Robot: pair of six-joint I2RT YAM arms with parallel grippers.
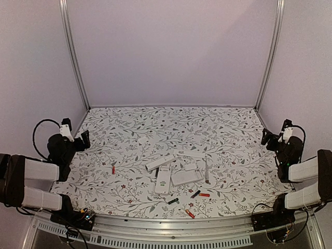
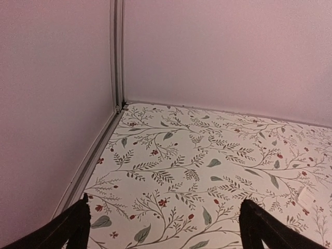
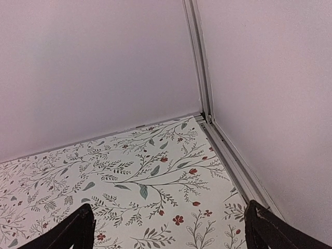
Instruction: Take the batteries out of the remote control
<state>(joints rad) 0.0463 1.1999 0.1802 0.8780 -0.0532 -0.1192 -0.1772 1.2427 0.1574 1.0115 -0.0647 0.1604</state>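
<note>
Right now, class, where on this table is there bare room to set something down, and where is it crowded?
Free: the far table strip between back wall and remotes; the right side, from remotes to right gripper. The left side holds one red battery. Crowded: middle toward the near edge, remotes and batteries.

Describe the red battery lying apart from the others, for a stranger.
Find the white remotes mid-table. Look left, toward the left arm. The red battery lies alone there; the other batteries cluster in front of the remotes.
</note>
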